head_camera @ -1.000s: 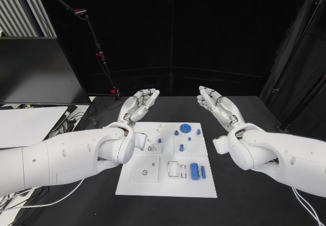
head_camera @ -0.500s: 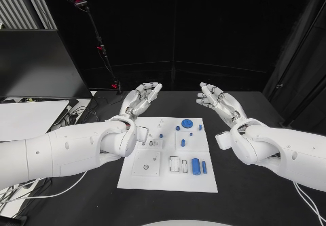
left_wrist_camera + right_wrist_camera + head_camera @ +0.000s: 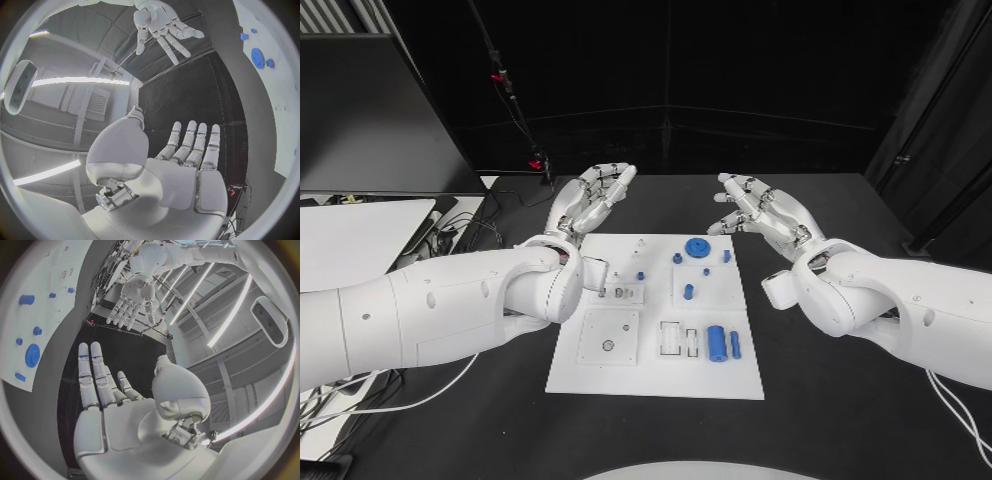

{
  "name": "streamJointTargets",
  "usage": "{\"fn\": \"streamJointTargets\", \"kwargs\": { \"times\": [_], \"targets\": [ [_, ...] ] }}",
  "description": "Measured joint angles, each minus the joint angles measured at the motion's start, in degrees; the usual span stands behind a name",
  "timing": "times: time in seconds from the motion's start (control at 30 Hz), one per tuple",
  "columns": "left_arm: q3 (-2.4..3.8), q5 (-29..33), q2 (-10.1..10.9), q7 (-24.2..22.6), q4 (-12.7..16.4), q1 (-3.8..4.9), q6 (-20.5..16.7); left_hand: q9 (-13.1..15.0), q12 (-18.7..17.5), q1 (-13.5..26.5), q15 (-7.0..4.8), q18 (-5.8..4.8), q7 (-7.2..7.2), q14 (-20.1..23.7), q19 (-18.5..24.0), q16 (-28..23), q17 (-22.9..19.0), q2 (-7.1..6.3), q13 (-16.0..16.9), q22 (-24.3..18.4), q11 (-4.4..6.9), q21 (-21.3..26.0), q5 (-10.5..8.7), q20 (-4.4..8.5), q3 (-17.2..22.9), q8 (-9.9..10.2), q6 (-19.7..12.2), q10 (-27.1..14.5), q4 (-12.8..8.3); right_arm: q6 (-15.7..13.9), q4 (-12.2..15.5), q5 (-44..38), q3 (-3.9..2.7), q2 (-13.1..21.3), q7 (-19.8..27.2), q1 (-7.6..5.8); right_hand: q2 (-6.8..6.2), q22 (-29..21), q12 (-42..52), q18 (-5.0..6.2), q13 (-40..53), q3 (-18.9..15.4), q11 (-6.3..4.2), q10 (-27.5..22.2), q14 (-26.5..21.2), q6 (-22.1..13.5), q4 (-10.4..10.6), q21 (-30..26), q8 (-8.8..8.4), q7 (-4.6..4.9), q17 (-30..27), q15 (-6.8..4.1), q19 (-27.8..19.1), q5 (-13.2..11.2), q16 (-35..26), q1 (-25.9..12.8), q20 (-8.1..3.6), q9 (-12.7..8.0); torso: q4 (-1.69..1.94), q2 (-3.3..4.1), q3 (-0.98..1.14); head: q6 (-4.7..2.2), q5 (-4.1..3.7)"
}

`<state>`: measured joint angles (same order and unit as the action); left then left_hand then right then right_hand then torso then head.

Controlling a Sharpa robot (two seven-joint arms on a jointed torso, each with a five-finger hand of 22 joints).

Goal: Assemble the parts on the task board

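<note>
Both hands are raised over the far end of the black bench [image 3: 848,400], palms turned toward each other, with the white task board [image 3: 661,375] lying below and between them. The left hand [image 3: 589,205] holds nothing; its fingers [image 3: 195,145] are stretched out nearly straight and slightly apart, their tips past the board's far left corner. The right hand [image 3: 759,215] is likewise empty, its fingers [image 3: 94,375] extended and spread, tips just beyond the board's far right corner. Nearest the fingertips of both hands, at the board's far end, sits a round blue gear [image 3: 694,245] with several small blue pieces [image 3: 727,254] close around it. Farther back from the fingers, toward the wrists, a small blue peg [image 3: 639,274] stands on the left side of the board, and at the near end, well apart from either hand, a blue cylinder [image 3: 715,342] lies beside a thinner blue pin [image 3: 733,345].
</note>
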<state>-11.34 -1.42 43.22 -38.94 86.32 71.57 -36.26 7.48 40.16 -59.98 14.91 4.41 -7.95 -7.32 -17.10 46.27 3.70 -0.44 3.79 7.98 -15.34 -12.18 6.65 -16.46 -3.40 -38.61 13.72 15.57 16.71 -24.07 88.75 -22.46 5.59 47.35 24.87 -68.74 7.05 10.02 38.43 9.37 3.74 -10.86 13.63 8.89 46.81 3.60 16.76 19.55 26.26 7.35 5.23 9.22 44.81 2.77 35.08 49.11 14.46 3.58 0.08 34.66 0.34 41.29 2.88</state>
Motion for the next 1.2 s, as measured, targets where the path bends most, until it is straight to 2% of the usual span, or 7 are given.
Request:
{"fn": "streamJointTargets", "kwargs": {
  "times": [0.2, 0.37, 0.5, 0.63, 0.77, 0.97, 1.2],
  "targets": [
    [-0.01, 0.0, 0.48, -0.01, 0.18, 0.25, 0.0, -0.07, 0.0, 0.0, 0.0, 0.0, 0.03, 0.0, -0.21, -0.01, 0.0, 0.0, 0.0, 0.07, 0.0, 0.0, 0.24, -0.21, 0.0, -0.27, 0.03, 0.0, 0.0, 1.76, -0.85, -1.81, 0.01, -0.04, -1.04, -1.91, 0.61, 3.06, 2.04, 0.45, 0.0, -1.03, -2.53, 1.8, 11.26, -0.52, -0.04, 6.48, 1.68, -1.32, 4.27, -3.23, 7.73, 0.23, 6.96, 0.6, -2.07, -0.33, 0.14, 1.58, 0.04, 0.07, 0.21],
    [-0.03, 0.0, 0.89, -0.01, 0.74, 0.29, 0.03, -0.13, 0.21, -0.23, 0.0, -0.01, 0.03, 0.0, -0.62, -0.01, -0.01, 0.23, 0.0, 0.27, 0.0, -0.35, 0.24, -0.21, 0.0, -0.27, 0.03, 0.0, 0.0, 3.05, -1.84, -3.94, -0.06, -0.23, -1.66, -3.73, 1.57, 9.47, 3.0, 0.45, -0.07, -1.92, -3.73, 6.16, 20.84, -0.37, 0.25, 17.73, 3.47, -1.8, 12.44, -5.32, 15.66, 0.55, 22.34, 2.33, -4.55, -0.5, 0.37, 2.79, 0.04, -0.12, 0.25],
    [-0.03, 0.0, 1.17, -0.01, 1.23, 0.57, 0.04, -0.21, 0.21, -0.23, 0.0, -0.01, 0.03, 0.0, -1.02, -0.01, -0.01, 0.23, -0.01, 0.3, 0.0, -0.66, 0.23, -0.22, 0.0, -0.27, 0.03, 0.0, 0.0, 3.89, -3.16, -5.28, -0.01, -0.81, -1.98, -5.41, 2.7, 22.89, 3.01, 0.38, -0.18, -3.06, -4.11, 9.63, 32.96, 1.6, -0.39, 33.86, 5.51, -0.27, 45.02, -5.15, 21.26, 0.73, 43.62, 4.61, -4.82, -0.57, 0.69, 3.85, -0.04, -0.16, 0.25],
    [-0.03, 0.0, 1.48, -0.01, 1.77, 0.72, 0.07, -0.21, 0.21, -0.17, 0.0, 0.0, -0.02, 0.0, -1.02, -0.01, -0.01, 0.29, -0.01, 0.33, 0.02, -0.66, 0.23, -0.22, 0.0, -0.38, 0.08, 0.39, 0.0, 4.29, -4.5, -6.8, -0.09, -1.54, -2.15, -6.64, 2.93, 48.6, 3.01, -3.24, -0.18, -3.49, -3.49, 15.62, 36.94, 5.0, 0.04, 54.16, 7.42, 0.15, 65.34, -4.1, 31.4, 0.86, 51.6, 8.18, -3.7, -0.42, 1.01, 4.82, -0.15, -0.4, 0.21],
    [-0.03, -0.01, 1.78, -0.01, 2.23, 1.09, 0.09, -0.26, 0.21, -0.23, 0.0, -0.01, -0.17, 0.0, -1.02, 0.2, -0.01, 0.67, -0.01, 0.38, 0.02, -0.66, 0.23, -0.22, 0.0, -0.49, 0.24, 0.39, 0.0, 4.47, -6.72, -9.28, -0.05, -2.54, -2.61, -7.68, 2.95, 63.56, 1.84, -6.38, -0.18, -3.48, -3.98, 20.75, 36.94, 8.6, 0.04, 64.4, 7.97, 0.45, 68.14, -4.1, 38.12, 2.24, 52.51, 12.49, -3.5, -0.24, 1.31, 5.73, -0.23, -0.71, 0.16],
    [-0.03, -0.02, 2.54, -0.01, 3.04, 1.34, 0.09, -0.26, 0.21, -0.24, 0.2, -0.01, -0.17, -0.2, -1.02, 0.2, -0.01, 0.67, -0.01, 0.37, 0.02, -0.66, 0.23, -0.21, 0.0, -0.49, 0.24, 0.39, 0.0, 4.5, -10.08, -16.5, -0.08, -4.2, -4.62, -8.99, 2.31, 64.93, 0.27, -7.66, -0.23, -2.15, -5.02, 27.3, 37.22, 18.19, -1.8, 69.42, 9.84, 1.15, 69.72, -4.86, 39.07, 3.72, 53.11, 20.89, -3.8, 0.23, 1.76, 6.93, -0.35, -1.08, -0.08],
    [-0.03, -0.02, 2.74, -0.02, 3.45, 1.51, 0.12, -0.32, 0.21, -0.24, 0.2, 0.0, -0.17, -0.2, -1.02, 0.2, -0.01, 0.67, -0.02, 0.37, 0.02, -0.66, 0.23, -0.21, 0.0, -0.49, 0.24, 0.39, 0.0, 4.49, -13.55, -29.99, -0.4, -6.38, -8.86, -9.52, 0.14, 64.93, -5.7, -7.65, -0.22, 1.6, -5.63, 32.21, 37.31, 30.48, -6.62, 69.42, 3.81, 1.98, 69.72, -5.59, 39.13, 0.22, 53.11, 31.04, -4.32, 0.09, 2.52, 8.18, -0.4, -1.48, -0.62]
  ]
}}
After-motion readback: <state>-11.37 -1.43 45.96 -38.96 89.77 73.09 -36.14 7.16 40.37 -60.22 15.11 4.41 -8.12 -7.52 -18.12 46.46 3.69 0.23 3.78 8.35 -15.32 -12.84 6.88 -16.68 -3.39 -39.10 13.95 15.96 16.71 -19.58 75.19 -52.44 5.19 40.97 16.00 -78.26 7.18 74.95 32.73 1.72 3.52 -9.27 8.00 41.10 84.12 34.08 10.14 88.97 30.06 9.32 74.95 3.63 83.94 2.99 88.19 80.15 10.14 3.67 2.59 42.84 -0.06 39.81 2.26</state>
